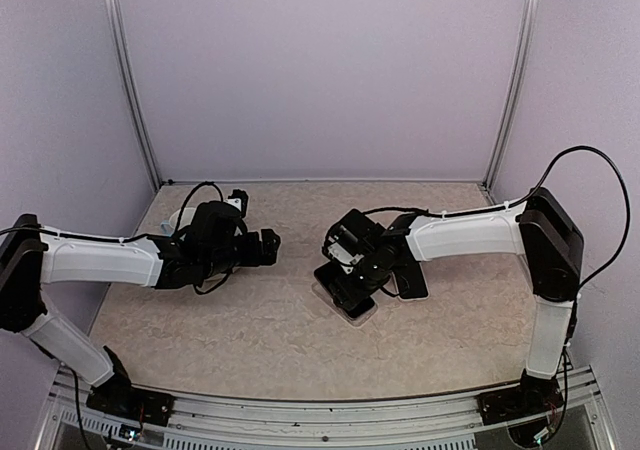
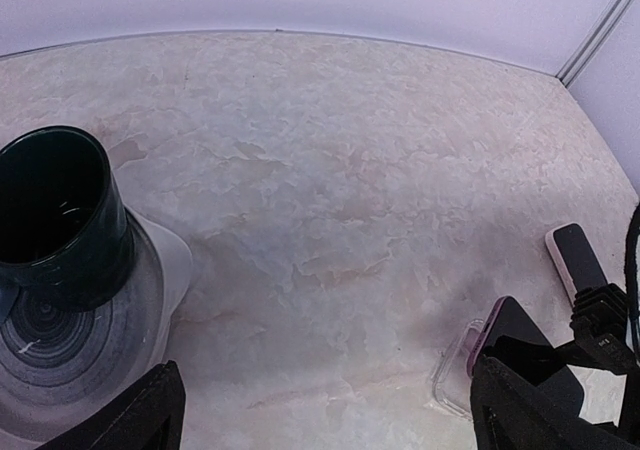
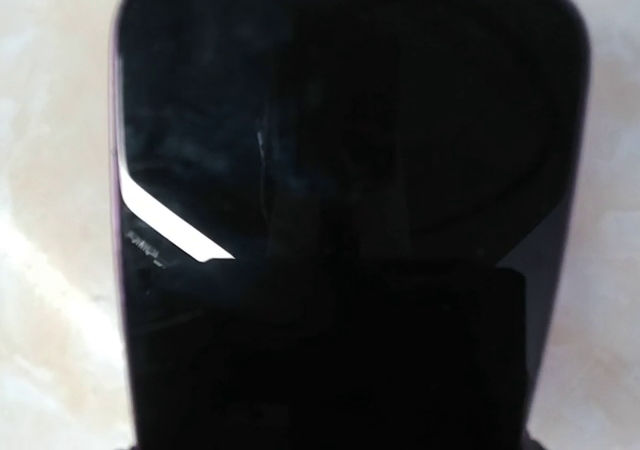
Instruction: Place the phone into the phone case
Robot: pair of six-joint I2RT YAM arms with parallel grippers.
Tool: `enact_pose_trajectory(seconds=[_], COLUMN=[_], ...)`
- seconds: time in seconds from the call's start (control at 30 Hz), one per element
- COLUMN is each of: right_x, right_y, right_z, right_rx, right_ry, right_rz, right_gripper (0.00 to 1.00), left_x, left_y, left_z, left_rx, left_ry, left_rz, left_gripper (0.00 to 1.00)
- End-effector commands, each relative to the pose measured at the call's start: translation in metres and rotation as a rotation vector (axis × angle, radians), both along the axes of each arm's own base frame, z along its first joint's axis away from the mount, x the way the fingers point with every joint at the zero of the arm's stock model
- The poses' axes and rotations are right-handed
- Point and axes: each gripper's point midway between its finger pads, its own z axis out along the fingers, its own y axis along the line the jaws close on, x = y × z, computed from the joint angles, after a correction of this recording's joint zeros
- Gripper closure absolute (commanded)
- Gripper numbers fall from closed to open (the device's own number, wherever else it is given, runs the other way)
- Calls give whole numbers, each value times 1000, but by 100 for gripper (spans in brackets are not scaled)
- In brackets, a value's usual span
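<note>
The phone [image 1: 338,292], black screen with a purple rim, lies tilted over the clear phone case [image 1: 362,313] at the table's middle. In the left wrist view the phone [image 2: 510,332] has one end raised above the case [image 2: 452,372]. My right gripper [image 1: 352,278] is down on the phone. In the right wrist view the screen [image 3: 340,120] fills the frame and the gripper [image 3: 330,370] shows as one dark block against it, fingers apart. My left gripper [image 1: 272,247] is open and empty, left of the phone; it also shows in the left wrist view [image 2: 325,415].
A second phone [image 1: 411,282] lies just right of the case; it also shows in the left wrist view [image 2: 578,258]. A dark cup [image 2: 55,220] stands on a grey-ringed plate [image 2: 60,370] by the left arm. Walls enclose the table.
</note>
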Motion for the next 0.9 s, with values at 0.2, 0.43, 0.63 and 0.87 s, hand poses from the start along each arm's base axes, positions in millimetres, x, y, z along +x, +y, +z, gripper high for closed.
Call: enact_pose_trajectory(seconds=[0.2,0.43,0.63,0.87], right_x=[-6,-4,-3,0], right_y=[-1,-6,-6,-3], right_z=[-10,-19,-21,-19], right_rx=[0,-45,-57,-61], right_ry=[36,34,35,29], right_rz=[19,17,25,33], right_gripper=[56,54,53,29], left_x=[4,5,5,5], left_y=[0,0,-1,0], left_z=[5,5,3,5], left_rx=[1,6,8,10], left_ry=[-17,-14,-13,-16], left_rz=[6,5,5,3], left_gripper=[1,1,1,1])
